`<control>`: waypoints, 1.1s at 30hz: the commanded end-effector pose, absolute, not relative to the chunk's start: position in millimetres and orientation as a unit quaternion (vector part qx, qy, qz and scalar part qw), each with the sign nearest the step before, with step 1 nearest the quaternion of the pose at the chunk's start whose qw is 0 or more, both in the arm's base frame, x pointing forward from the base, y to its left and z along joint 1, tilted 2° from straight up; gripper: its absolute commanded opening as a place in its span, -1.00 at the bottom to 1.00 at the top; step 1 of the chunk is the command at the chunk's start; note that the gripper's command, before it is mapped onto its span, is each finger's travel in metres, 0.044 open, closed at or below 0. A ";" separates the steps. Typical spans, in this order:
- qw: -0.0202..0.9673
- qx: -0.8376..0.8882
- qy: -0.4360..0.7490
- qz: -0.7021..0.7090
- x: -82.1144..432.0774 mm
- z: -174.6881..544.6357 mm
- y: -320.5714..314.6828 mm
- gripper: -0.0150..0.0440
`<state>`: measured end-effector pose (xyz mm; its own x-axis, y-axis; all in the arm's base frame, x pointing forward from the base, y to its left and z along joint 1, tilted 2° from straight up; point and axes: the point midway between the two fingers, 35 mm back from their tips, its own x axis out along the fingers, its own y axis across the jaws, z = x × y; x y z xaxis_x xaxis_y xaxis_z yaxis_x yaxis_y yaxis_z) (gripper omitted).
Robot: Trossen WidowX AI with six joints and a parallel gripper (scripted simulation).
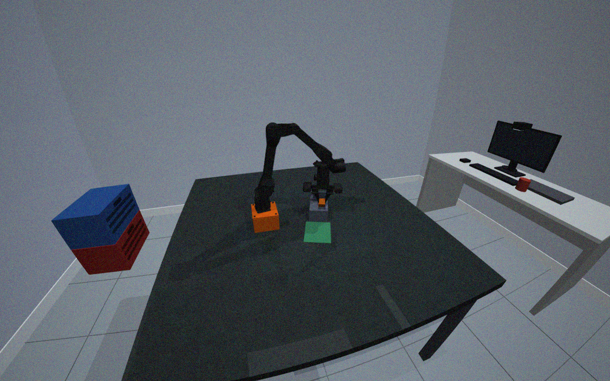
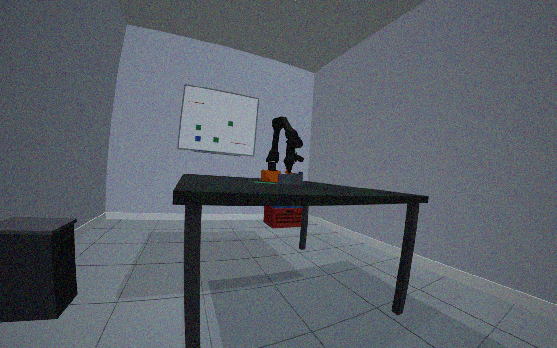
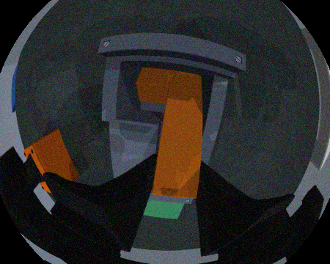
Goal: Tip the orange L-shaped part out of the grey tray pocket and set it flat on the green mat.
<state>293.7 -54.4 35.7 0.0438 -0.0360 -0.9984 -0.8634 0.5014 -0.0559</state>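
The orange L-shaped part (image 3: 180, 147) (image 1: 321, 202) (image 2: 288, 172) is tipped: its L-shaped end lies low in the pocket of the grey tray (image 3: 172, 43) (image 1: 318, 214) (image 2: 290, 179), and its long arm slants up with the other end raised. My gripper (image 3: 176, 161) (image 1: 322, 196) (image 2: 288, 170) is shut on the long arm, one finger on each side. In the wrist view the fingers hide parts of the tray. The green mat (image 1: 317, 233) (image 3: 164, 209) (image 2: 265, 182) lies beside the tray, and nothing is on it.
The arm's orange base (image 1: 265, 221) (image 2: 270, 175) (image 3: 56, 154) stands on the dark table (image 1: 345, 284) to the left of the tray in the top view. The tray has a raised wall along the side by the L-shaped end. A white desk (image 1: 525, 194) stands apart at the right.
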 end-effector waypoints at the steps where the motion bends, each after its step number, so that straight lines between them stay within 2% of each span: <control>1: 0.620 -0.372 0.604 0.334 294.2 41.3 -54.3 -0.49; 33: 0.619 -0.372 0.604 0.336 291.7 90.7 -52.4 -0.49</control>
